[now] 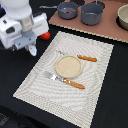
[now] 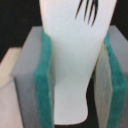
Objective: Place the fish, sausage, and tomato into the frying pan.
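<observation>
While the fish (image 2: 75, 60) sits clamped between the teal pads (image 2: 44, 85) of the gripper (image 1: 31, 49), white body upright and filling the wrist view, it is carried over the dark table beside the far corner of the woven placemat (image 1: 95, 70) at the exterior view's left. Tomato (image 1: 45, 35): one, red, glossy, resting on the dark table just beside the arm, partly hidden behind it. Sausage: not made out in either view. Frying pan (image 1: 67, 10): one, dark grey, thin handle pointing to the exterior view's left, standing on the brown board (image 1: 75, 27) at the far side, well apart from the gripper; its inside looks empty, though the blur leaves this uncertain. Grey pot (image 1: 92, 13): one, beside the pan. Tan plate (image 1: 67, 67): one, mid-mat, between knife (image 1: 86, 58) and fork (image 1: 65, 81). Progress, judged: first item lifted, none delivered; fish, tomato and sausage all remain to be placed.
</observation>
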You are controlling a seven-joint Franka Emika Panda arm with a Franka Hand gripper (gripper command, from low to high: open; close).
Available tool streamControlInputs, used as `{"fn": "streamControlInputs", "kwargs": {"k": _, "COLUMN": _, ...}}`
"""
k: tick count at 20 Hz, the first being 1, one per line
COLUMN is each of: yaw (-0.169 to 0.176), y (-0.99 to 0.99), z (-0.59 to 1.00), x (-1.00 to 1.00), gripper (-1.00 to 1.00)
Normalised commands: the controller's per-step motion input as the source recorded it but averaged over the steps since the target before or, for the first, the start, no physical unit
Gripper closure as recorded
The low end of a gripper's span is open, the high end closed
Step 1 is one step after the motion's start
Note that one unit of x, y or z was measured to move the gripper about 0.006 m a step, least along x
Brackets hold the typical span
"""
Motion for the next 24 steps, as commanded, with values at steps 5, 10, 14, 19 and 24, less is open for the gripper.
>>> {"fn": "streamControlInputs", "kwargs": {"k": 5, "yaw": 0.012, "y": 0.88, "z": 1.0, "x": 0.6, "gripper": 1.0}}
{"fn": "streamControlInputs", "kwargs": {"k": 10, "yaw": 0.02, "y": 0.97, "z": 0.96, "x": 0.5, "gripper": 1.0}}
{"fn": "streamControlInputs", "kwargs": {"k": 14, "yaw": 0.017, "y": 1.0, "z": 0.72, "x": 0.44, "gripper": 1.0}}
{"fn": "streamControlInputs", "kwargs": {"k": 19, "yaw": 0.006, "y": 0.99, "z": 0.42, "x": 0.48, "gripper": 1.0}}
{"fn": "streamControlInputs", "kwargs": {"k": 24, "yaw": 0.005, "y": 0.97, "z": 0.02, "x": 0.49, "gripper": 1.0}}
